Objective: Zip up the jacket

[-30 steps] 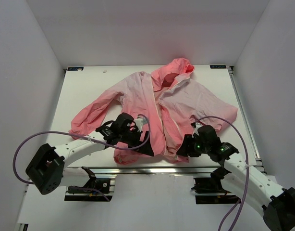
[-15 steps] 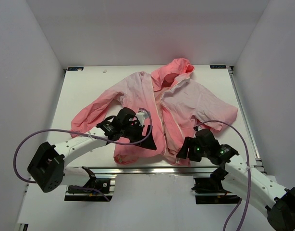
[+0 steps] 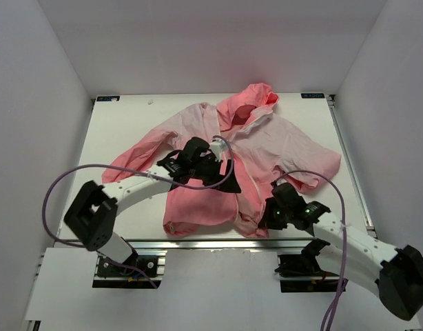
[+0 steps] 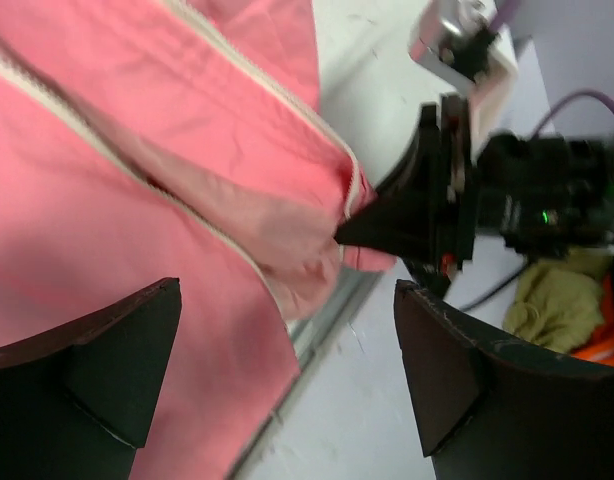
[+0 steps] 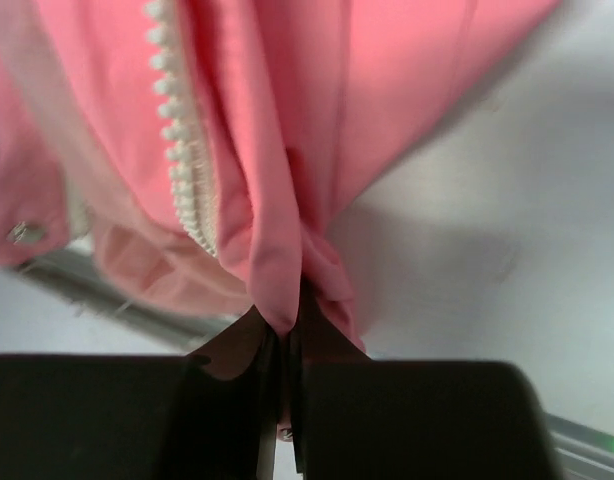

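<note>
The jacket (image 3: 260,148) lies flat on the table with its front open, hood at the far side and coral hem toward me. Its white zipper (image 5: 182,150) runs down the edge of the front panel. My right gripper (image 3: 266,219) is at the hem of the right panel and is shut on a fold of pink fabric (image 5: 287,340) beside the zipper's lower end. My left gripper (image 3: 225,181) hovers over the middle of the left panel, wide open with nothing between its fingers (image 4: 107,350). In the left wrist view the right gripper (image 4: 362,232) pinches the hem corner.
The table's near metal edge (image 3: 211,243) runs just below the hem. White walls enclose the table on three sides. A purple cable (image 3: 80,172) loops over the left arm, and a heap of yellow and orange cloth (image 4: 567,310) lies beyond the table edge.
My right gripper has closed on the hem fold. The left arm has swung from the hem up toward the middle of the jacket, still open.
</note>
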`<move>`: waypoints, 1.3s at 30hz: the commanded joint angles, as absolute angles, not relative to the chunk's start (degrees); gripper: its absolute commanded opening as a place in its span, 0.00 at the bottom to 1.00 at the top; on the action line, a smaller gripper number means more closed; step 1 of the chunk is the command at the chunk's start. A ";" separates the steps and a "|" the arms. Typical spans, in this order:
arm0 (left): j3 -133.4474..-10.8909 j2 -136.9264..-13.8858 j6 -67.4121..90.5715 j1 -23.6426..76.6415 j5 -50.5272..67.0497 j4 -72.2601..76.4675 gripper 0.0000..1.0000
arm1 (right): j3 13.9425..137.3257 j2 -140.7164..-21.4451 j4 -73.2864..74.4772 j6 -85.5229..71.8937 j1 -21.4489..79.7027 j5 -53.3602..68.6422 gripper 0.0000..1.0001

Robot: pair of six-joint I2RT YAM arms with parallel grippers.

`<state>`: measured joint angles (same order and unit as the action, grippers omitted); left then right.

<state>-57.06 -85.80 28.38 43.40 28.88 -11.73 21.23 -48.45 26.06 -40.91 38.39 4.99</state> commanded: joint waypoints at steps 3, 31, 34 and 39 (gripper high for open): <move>-63.88 -97.19 27.42 42.80 27.07 -5.11 0.96 | 29.43 -59.92 20.13 -35.77 38.67 -9.36 0.00; -91.94 -133.33 21.98 33.13 39.37 0.97 0.43 | 42.88 -75.94 17.49 -20.74 26.02 -2.45 0.53; -90.97 -132.54 21.01 33.22 40.78 0.61 0.43 | 43.85 -75.59 16.18 -21.00 25.93 -2.55 0.55; -90.26 -131.84 20.22 33.13 40.70 0.53 0.41 | 45.53 -74.88 18.01 -20.05 25.75 -1.41 0.55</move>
